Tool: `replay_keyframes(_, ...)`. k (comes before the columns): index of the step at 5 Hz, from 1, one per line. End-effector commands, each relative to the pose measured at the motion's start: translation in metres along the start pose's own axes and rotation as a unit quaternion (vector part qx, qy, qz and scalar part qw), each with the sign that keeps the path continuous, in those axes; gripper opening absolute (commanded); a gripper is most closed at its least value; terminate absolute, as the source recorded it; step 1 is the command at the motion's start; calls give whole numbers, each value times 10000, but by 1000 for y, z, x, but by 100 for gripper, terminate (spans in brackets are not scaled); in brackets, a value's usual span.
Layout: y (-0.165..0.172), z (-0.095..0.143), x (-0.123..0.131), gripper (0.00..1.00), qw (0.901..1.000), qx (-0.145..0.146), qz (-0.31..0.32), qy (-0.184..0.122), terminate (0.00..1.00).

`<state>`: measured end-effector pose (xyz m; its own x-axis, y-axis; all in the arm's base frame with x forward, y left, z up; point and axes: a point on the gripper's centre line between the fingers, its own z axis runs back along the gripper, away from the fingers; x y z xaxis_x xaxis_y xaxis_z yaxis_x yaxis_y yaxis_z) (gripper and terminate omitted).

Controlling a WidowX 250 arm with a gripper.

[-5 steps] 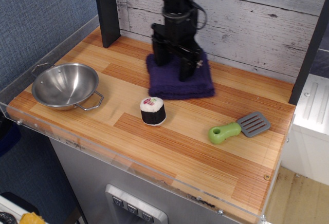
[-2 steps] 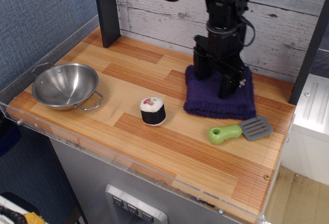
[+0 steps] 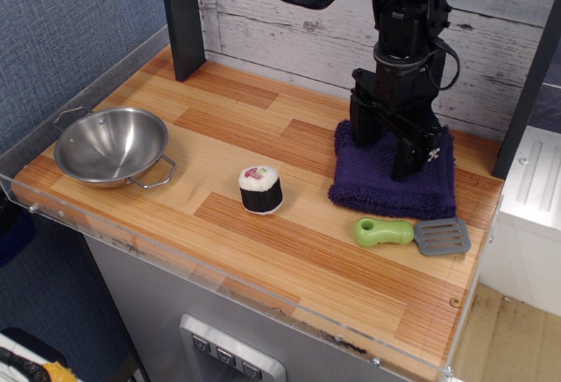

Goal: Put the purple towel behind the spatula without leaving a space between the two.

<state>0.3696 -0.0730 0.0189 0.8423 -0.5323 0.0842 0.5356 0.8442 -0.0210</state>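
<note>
One second has carried the purple towel (image 3: pixel 386 185) from the rear middle of the counter (image 3: pixel 263 251) across to the spatula (image 3: pixel 412 234), which I take as my landmark. The towel now lies directly behind the spatula, its front edge meeting the lime-green handle and the grey blade with no strip of wood visible between them. The spatula itself has been nudged: its blade formerly angled up toward the back, and it now lies nearly level, slightly nearer the front edge. My claw (image 3: pixel 396 159) is planted on the towel, fingers spread and pressing into the cloth behind the spatula; it is open, not clenched on a fold of the cloth, though the fingertips sink into the pile. The sushi piece (image 3: pixel 260 189) sits well left of the spatula, untouched, and the steel bowl (image 3: pixel 111 145) farther left again. In my judgement placement is essentially achieved; what remains is lifting straight up without dragging the cloth back.
</note>
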Motion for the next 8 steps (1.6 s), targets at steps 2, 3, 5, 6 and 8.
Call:
replay_keyframes(2,-4,57,19,100,9988,51,-65,-484,0)
replay_keyframes(3,-7,79,22,100,9981,133,-52,-603,0)
replay_keyframes(5,-14,131,16,100,9955,155,115,-929,0)
replay_keyframes(6,-17,143,8,100,9946,82,218,-1010,0)
replay_keyframes(8,-20,155,1,100,9934,141,260,-1106,0)
